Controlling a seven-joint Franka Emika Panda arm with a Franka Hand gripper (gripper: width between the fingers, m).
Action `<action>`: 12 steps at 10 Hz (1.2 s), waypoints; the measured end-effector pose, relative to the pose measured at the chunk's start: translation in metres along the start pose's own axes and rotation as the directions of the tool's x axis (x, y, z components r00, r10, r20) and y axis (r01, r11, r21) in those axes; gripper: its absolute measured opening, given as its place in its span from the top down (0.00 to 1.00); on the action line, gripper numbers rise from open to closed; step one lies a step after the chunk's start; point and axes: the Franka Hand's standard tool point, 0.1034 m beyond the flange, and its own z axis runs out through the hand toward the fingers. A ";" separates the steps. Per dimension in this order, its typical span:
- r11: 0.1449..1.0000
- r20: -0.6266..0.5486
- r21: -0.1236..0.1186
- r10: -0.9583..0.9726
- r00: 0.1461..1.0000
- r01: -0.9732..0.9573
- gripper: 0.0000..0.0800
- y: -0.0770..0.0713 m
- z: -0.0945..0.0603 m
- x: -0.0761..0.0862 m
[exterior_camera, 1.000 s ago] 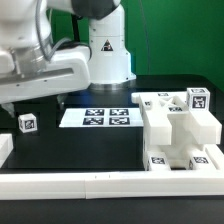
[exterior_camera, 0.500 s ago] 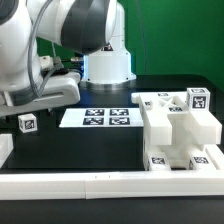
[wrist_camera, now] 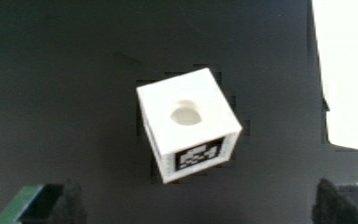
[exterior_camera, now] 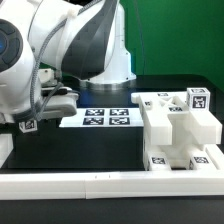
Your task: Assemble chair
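A small white block (wrist_camera: pixel 188 124) with a round hole and a black-and-white tag lies on the black table right under my gripper (wrist_camera: pixel 197 206). The gripper is open and empty; its dark fingers (wrist_camera: pixel 43 204) stand wide apart on either side, above the block. In the exterior view the block's tagged front shows at the left, under my arm (exterior_camera: pixel 55 60). The blocky white chair parts (exterior_camera: pixel 182 130) stand grouped at the exterior view's right, with tags on top and on the front.
The marker board (exterior_camera: pixel 108 118) lies flat in the middle of the table. A long white border rail (exterior_camera: pixel 100 186) runs along the front edge. Another white piece (exterior_camera: pixel 5 147) shows at the far left edge.
My arm has swung toward the exterior view's left and come down over the small tagged block, now covering only its top. The chair parts have not moved.
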 end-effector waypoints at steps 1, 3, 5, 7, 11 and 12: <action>1.000 0.003 0.001 0.024 1.000 -0.024 0.19 0.000 0.005 -0.001; 0.998 0.036 0.013 0.054 0.998 -0.055 0.19 -0.004 0.033 -0.009; 0.998 0.039 0.020 0.063 0.997 -0.064 0.19 -0.001 0.047 -0.013; 0.998 0.038 0.020 0.064 0.997 -0.065 0.22 -0.001 0.047 -0.013; 0.998 0.035 0.020 0.064 0.997 -0.064 0.65 -0.001 0.046 -0.013; 0.998 0.012 0.015 0.063 0.998 -0.063 0.65 -0.001 0.043 -0.011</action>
